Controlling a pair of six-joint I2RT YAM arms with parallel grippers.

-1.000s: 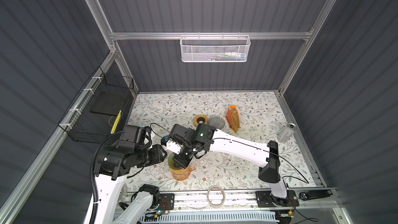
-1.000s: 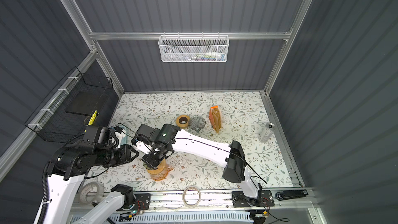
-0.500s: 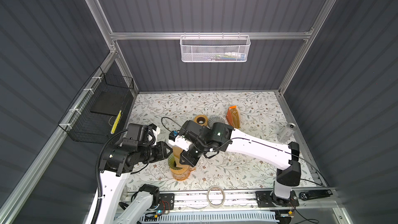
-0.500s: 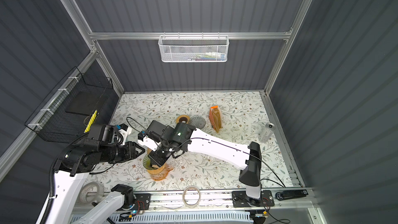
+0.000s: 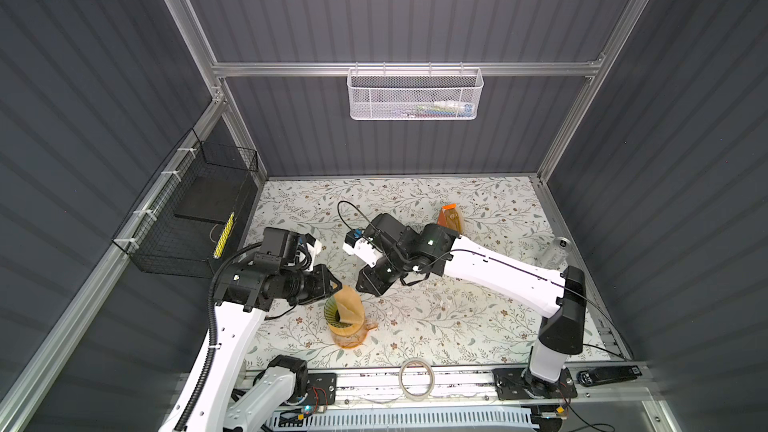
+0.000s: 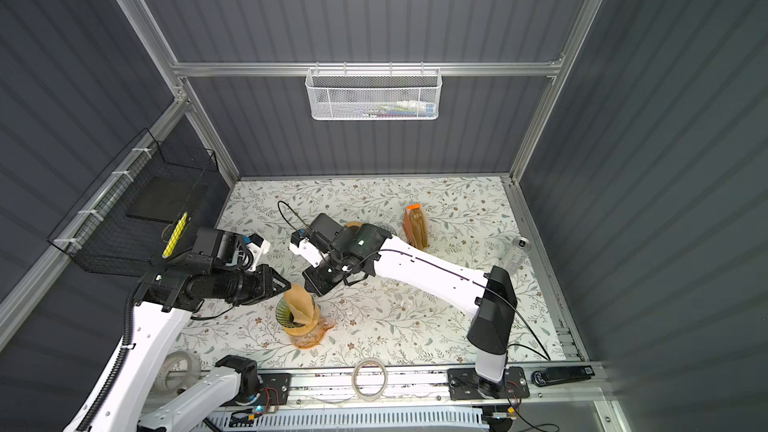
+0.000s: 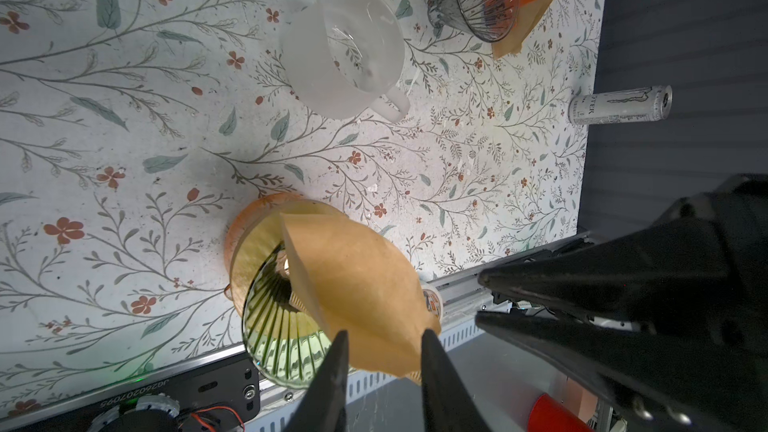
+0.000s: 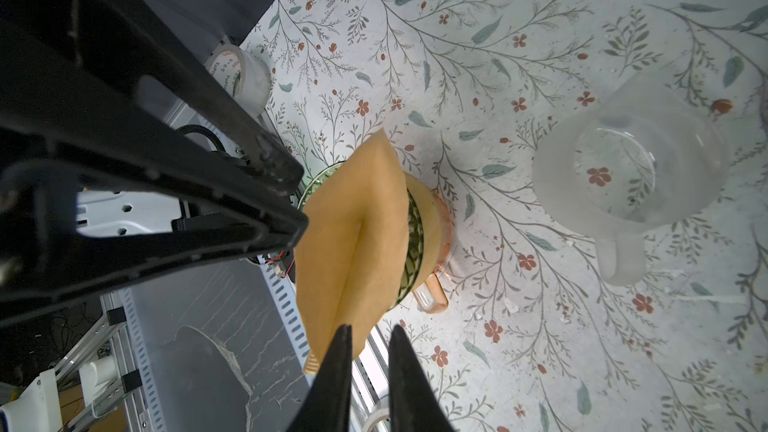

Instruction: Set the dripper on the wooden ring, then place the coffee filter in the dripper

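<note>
Right gripper (image 5: pixel 362 284) has backed off from over the dripper (image 5: pixel 331 312) and now sits just up and right of it; its arm's elbow has swung out toward the right edge. Left gripper (image 7: pixel 384 332) has come in closer from the left side.

Brown paper coffee filter (image 5: pixel 348 305) stands tilted with its lower point inside the green ribbed glass dripper and its upper half sticking out above the rim, not seated flat. Dripper sits on a wooden collar over an amber glass server (image 5: pixel 352 337), near the front of the floral table (image 5: pixel 436 326).

Left jaws narrow, part-way apart, at the filter's raised edge; contact with the paper cannot be told. Right jaws narrow, small gap, nothing between them, tips just beside the filter.

Frosted pitcher (image 7: pixel 340 51) stands apart behind the dripper; energy drink can (image 7: pixel 619 105) at the far right edge.
</note>
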